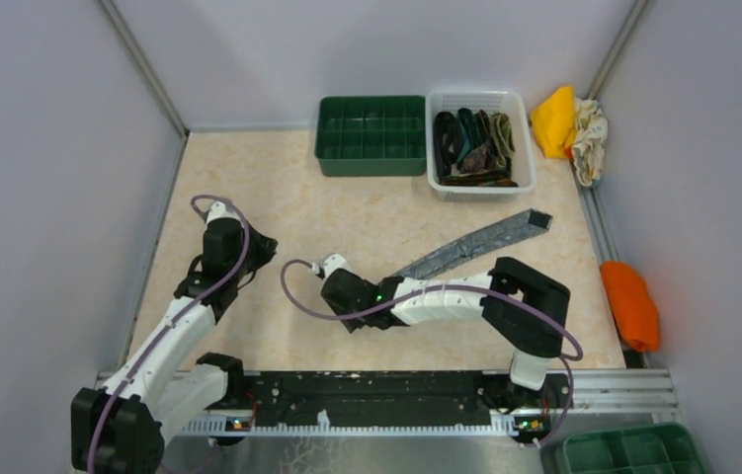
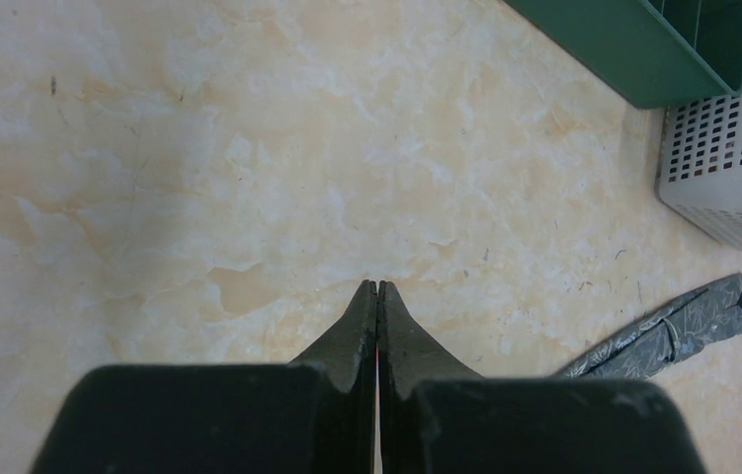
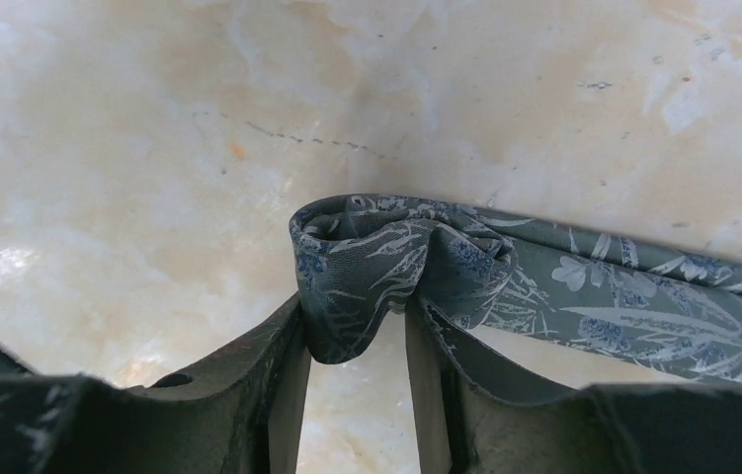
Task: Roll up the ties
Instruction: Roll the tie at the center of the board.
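Barely started. Right tool [image 3: 352, 331] straddles the first fold of the grey tie [image 3: 367, 252], centre frame; the rest lies flat on the surface [image 3: 149, 148]. Left tool [image 2: 377, 288] pressed together, holding nothing. Other ties [image 1: 473, 146] wait in the white basket [image 1: 432, 148], upper right.

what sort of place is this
Probably a robot test cell, not a shop: plain grey walls box in the table, a left arm and right arm are bolted at its near edge, and ties sit in a white basket beside a green tray.
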Controlling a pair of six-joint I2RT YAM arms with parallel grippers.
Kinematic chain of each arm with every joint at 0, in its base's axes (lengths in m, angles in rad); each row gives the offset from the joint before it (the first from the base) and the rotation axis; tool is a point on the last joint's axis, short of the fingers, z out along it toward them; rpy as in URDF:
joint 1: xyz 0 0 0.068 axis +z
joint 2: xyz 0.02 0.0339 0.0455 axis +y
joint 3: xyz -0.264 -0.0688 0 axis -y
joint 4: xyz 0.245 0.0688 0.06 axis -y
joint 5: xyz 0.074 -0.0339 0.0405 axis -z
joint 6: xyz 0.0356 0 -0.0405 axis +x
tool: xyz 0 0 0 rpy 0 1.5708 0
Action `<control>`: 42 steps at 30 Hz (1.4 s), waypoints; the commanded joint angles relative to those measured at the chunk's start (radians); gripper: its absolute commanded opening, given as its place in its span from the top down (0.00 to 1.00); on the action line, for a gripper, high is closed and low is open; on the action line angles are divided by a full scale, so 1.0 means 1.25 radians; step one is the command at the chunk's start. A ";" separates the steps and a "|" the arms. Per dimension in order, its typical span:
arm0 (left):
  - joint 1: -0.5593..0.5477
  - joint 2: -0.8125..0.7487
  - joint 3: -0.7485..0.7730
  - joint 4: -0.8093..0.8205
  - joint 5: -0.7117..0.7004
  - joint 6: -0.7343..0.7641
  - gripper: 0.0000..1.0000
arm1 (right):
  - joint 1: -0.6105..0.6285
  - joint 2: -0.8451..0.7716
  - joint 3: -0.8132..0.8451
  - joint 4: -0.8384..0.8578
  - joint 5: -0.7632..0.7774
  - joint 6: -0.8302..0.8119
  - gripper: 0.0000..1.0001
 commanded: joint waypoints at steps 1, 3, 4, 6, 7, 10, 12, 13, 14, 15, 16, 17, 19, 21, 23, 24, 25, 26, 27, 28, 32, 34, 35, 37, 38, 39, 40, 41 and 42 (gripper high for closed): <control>0.004 0.031 0.023 0.055 0.035 0.024 1.00 | -0.060 -0.087 -0.056 0.123 -0.195 0.064 0.62; 0.004 0.049 0.037 0.063 0.045 0.027 1.00 | -0.089 -0.112 -0.091 0.174 -0.260 0.084 0.62; 0.005 0.058 0.043 0.068 0.050 0.028 1.00 | -0.102 -0.123 -0.111 0.201 -0.297 0.091 0.62; 0.004 0.081 0.049 0.087 0.068 0.029 1.00 | -0.136 -0.142 -0.154 0.269 -0.361 0.114 0.62; 0.004 0.094 0.051 0.098 0.082 0.029 1.00 | -0.154 -0.153 -0.176 0.302 -0.400 0.129 0.62; 0.003 0.136 0.066 0.113 0.146 0.037 1.00 | -0.206 -0.172 -0.237 0.401 -0.510 0.184 0.62; 0.002 0.169 0.071 0.163 0.191 0.041 1.00 | -0.237 -0.174 -0.270 0.461 -0.574 0.218 0.62; 0.001 0.184 0.069 0.186 0.215 0.042 1.00 | -0.253 -0.173 -0.284 0.487 -0.603 0.231 0.62; -0.003 0.200 0.069 0.206 0.239 0.043 1.00 | -0.268 -0.172 -0.304 0.522 -0.629 0.254 0.62; -0.008 0.215 0.071 0.223 0.254 0.045 1.00 | -0.285 -0.170 -0.321 0.554 -0.652 0.272 0.62; -0.019 0.229 0.074 0.236 0.263 0.048 1.00 | -0.301 -0.168 -0.338 0.592 -0.685 0.289 0.62; -0.031 0.243 0.080 0.247 0.267 0.054 1.00 | -0.316 -0.167 -0.356 0.628 -0.711 0.305 0.62; -0.061 0.272 0.093 0.265 0.272 0.070 1.00 | -0.346 -0.159 -0.387 0.708 -0.758 0.339 0.62; -0.094 0.301 0.110 0.276 0.268 0.083 1.00 | -0.375 -0.144 -0.407 0.780 -0.799 0.364 0.62; -0.125 0.337 0.124 0.287 0.258 0.087 1.00 | -0.402 -0.122 -0.423 0.839 -0.839 0.382 0.63; -0.138 0.351 0.130 0.292 0.252 0.086 1.00 | -0.411 -0.114 -0.428 0.867 -0.855 0.388 0.63; -0.150 0.363 0.133 0.299 0.248 0.085 1.00 | -0.417 -0.106 -0.429 0.881 -0.867 0.390 0.63; -0.162 0.376 0.136 0.306 0.243 0.084 1.00 | -0.423 -0.097 -0.427 0.884 -0.875 0.389 0.63; -0.172 0.389 0.138 0.312 0.240 0.082 1.00 | -0.430 -0.089 -0.424 0.887 -0.885 0.384 0.63; -0.180 0.401 0.139 0.319 0.240 0.081 1.00 | -0.437 -0.080 -0.422 0.889 -0.892 0.380 0.63; -0.200 0.457 0.143 0.342 0.245 0.076 1.00 | -0.470 -0.035 -0.420 0.904 -0.923 0.371 0.63; -0.201 0.482 0.145 0.352 0.251 0.075 1.00 | -0.490 -0.008 -0.422 0.929 -0.941 0.376 0.63; -0.201 0.494 0.146 0.357 0.255 0.075 1.00 | -0.499 0.005 -0.429 0.955 -0.948 0.387 0.63; -0.203 0.516 0.150 0.362 0.260 0.077 1.00 | -0.517 0.031 -0.440 1.014 -0.962 0.415 0.63; -0.204 0.525 0.152 0.367 0.263 0.078 1.00 | -0.526 0.044 -0.446 1.040 -0.967 0.433 0.63; -0.204 0.533 0.152 0.374 0.268 0.078 1.00 | -0.533 0.055 -0.449 1.057 -0.971 0.441 0.63; -0.205 0.542 0.153 0.380 0.274 0.078 1.00 | -0.541 0.065 -0.455 1.077 -0.973 0.449 0.64; -0.207 0.550 0.155 0.385 0.280 0.078 1.00 | -0.548 0.071 -0.458 1.080 -0.974 0.452 0.64; -0.211 0.561 0.157 0.388 0.283 0.079 1.00 | -0.552 0.073 -0.460 1.073 -0.971 0.449 0.64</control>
